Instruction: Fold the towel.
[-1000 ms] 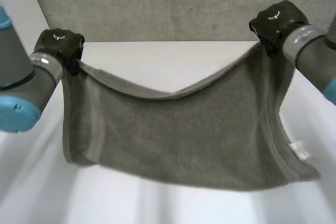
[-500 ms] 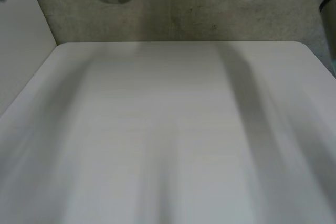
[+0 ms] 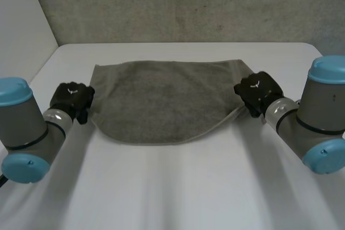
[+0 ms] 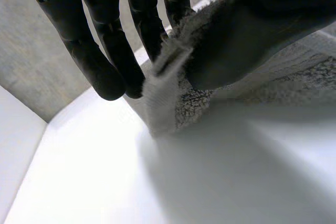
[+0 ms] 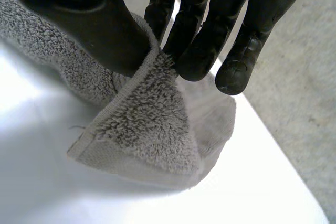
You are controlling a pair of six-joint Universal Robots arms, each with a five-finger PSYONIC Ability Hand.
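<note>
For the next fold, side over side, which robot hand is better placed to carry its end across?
Either, probably: the right robot hand pinches a whole corner of the towel; the left robot hand pinches a corner too.

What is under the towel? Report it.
The towel is held spread over the white table, which shows all round it. The left hand and the right hand each pinch a near corner. Whatever sits beneath the towel's middle is covered by cloth.
</note>
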